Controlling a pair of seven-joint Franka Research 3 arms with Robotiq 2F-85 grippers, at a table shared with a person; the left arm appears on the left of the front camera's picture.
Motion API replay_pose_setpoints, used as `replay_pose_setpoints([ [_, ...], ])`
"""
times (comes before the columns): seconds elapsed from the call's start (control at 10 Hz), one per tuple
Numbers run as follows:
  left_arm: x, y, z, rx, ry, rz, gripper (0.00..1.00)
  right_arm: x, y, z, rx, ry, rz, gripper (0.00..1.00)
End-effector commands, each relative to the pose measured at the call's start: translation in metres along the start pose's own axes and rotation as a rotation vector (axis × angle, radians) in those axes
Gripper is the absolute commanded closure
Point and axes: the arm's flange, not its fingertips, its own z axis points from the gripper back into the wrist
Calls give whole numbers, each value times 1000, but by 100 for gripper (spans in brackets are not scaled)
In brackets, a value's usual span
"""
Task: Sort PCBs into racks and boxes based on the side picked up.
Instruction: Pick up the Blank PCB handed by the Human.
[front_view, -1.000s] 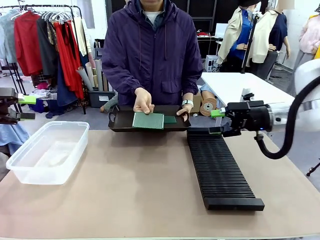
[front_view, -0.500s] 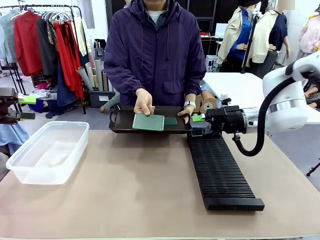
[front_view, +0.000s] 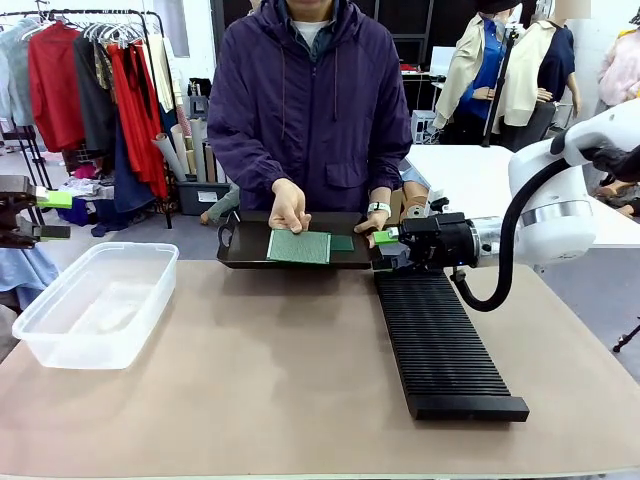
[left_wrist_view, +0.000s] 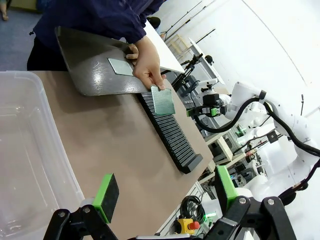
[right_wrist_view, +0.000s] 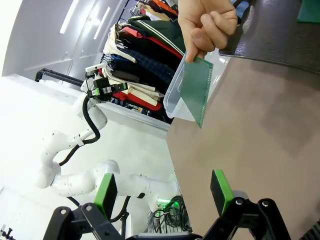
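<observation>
1. Fingers on the left arm (front_view: 55, 198) hang spread and empty off the bench's (front_view: 250, 380) left edge, near the clear box (front_view: 95, 300), which looks empty.
2. At the far middle, the person's hand (front_view: 288, 205) tips one PCB (front_view: 298, 245) up from the dark tray (front_view: 240, 250), with its dotted lighter face towards the robot. A darker PCB (front_view: 341, 241) lies flat in the tray.
3. The right fingers (front_view: 385, 237) stand wide apart and empty just beside the tray's right end, above the far end of the black rack (front_view: 440, 340).
4. The step in hand looks like the pick-up of the offered board. Next, the right fingers need to straddle its free edge and close.
5. The bench is plain tan, and a clothes rail (front_view: 90, 70) stands behind it.
</observation>
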Motion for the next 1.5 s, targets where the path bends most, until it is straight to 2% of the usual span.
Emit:
replay_pose_setpoints([
  [0.0,0,-1,2,-12,-6,-1,0,-1,2,4,-15,-8,2,0],
  [0.6,0,-1,2,-12,-6,-1,0,0,-1,4,-4,-6,-2,0],
  [1.2,0,-1,2,-12,-6,-1,0,47,-57,-39,75,-65,14,0],
  [1.4,0,-1,2,-12,-6,-1,0,55,-70,-55,77,-39,2,0],
])
